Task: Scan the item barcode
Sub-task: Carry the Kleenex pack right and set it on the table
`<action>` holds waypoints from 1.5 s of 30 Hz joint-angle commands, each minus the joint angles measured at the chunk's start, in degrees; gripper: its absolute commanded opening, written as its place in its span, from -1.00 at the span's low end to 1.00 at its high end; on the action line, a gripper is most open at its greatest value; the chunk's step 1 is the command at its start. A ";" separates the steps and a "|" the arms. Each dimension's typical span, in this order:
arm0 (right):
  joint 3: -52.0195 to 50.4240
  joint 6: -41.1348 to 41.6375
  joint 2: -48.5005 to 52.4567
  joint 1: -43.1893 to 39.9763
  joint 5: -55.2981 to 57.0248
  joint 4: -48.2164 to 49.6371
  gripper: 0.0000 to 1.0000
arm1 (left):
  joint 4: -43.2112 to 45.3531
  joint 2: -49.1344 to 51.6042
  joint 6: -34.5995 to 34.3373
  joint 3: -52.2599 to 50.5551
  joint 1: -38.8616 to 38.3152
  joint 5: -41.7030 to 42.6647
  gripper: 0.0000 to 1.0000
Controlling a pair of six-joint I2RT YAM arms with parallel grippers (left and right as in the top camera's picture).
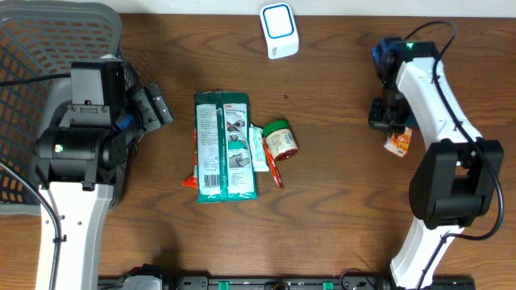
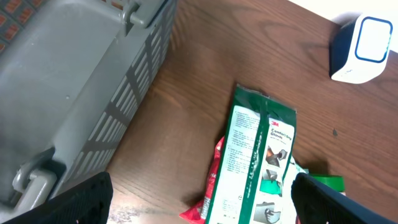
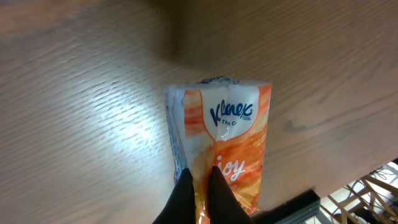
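Overhead. The right gripper (image 1: pixel 393 131) is closed on a small orange tissue pack (image 1: pixel 397 143), which is the item to scan. The pack hangs just under the fingers on the near side, low over the table (image 1: pixel 339 209). The scanner (image 1: pixel 279 31) sits ahead of this gripper and well off to its left, near the far edge. The left gripper (image 1: pixel 157 107) has its jaws spread wide and holds nothing. The grey basket (image 1: pixel 32 48) is beside it on its left. To its right lie a green packet (image 1: pixel 226 145) and a green-lidded jar (image 1: pixel 280 138).

Left wrist. Both fingers show at the lower corners, far apart. The green packet lies ahead between them, and the scanner is further ahead to the right.

Right wrist. The fingertips (image 3: pixel 186 193) are pinched together on the lower end of the pack, and its printed front faces the camera. No barcode is visible on this face.

Step in hand, as I judge it: set the pack down on the right side of the table. The code is probably on the hidden back. The grip is thin and on one end, so move slowly or the pack may swing or slip.
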 commanded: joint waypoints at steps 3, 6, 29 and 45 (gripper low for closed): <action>-5.53 0.87 0.15 -1.62 2.34 4.96 -0.98 | -0.13 0.00 0.74 0.44 0.20 -0.50 0.83; -8.72 0.20 0.15 -1.75 2.27 9.64 -0.98 | -0.13 0.00 0.74 0.44 0.20 -0.50 0.83; -14.51 -6.03 0.15 -7.39 7.02 21.35 -0.98 | -0.13 0.00 0.74 0.44 0.20 -0.50 0.83; -7.39 -13.09 -2.29 -11.69 -1.18 15.69 -0.13 | -0.13 0.00 0.74 0.44 0.20 -0.50 0.83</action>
